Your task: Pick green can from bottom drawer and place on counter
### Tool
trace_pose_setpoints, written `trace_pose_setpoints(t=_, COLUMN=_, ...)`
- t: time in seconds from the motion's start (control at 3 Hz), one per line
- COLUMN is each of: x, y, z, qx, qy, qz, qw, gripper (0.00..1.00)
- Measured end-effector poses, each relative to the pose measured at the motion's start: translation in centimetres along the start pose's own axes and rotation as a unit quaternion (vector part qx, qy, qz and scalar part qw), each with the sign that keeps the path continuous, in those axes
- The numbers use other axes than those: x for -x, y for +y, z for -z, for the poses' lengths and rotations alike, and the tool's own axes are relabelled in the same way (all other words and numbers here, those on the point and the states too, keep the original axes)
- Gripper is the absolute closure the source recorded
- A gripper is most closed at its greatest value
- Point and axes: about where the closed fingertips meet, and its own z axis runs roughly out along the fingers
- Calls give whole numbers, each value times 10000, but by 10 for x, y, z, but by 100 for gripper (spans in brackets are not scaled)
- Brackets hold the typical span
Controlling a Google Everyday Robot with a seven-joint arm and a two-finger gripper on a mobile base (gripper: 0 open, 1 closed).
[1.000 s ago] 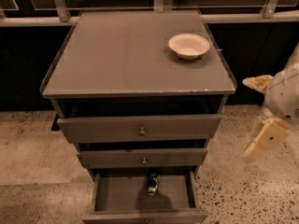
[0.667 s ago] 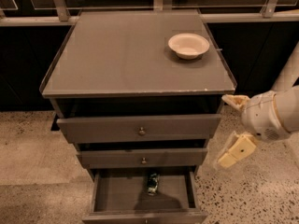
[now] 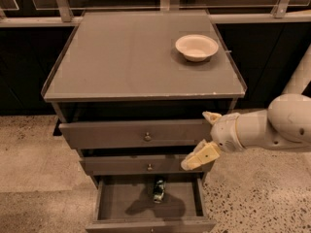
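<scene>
The green can lies near the back middle of the open bottom drawer. The counter is the flat grey top of the cabinet. My gripper reaches in from the right, in front of the two upper drawers at the cabinet's right side. It is above and to the right of the can. Its two cream fingers are spread apart and hold nothing.
A cream bowl sits on the counter's back right. Two upper grey drawers with small knobs are shut. Speckled floor surrounds the cabinet. A dark wall with a metal rail runs behind it.
My arm has swung left from beside the cabinet to in front of the upper drawers. The can and drawer have not moved.
</scene>
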Motion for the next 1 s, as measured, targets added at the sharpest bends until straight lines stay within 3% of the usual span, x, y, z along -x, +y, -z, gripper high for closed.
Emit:
trace_pose_setpoints(t=0.67, x=3, y=4, z=-2, qx=-98, qy=-56, qz=80, qw=9999, gripper=0)
trace_pose_setpoints(t=1.0, x=-31, y=23, z=-22, qx=-149, qy=-238, qz=-194, qw=9994, gripper=0)
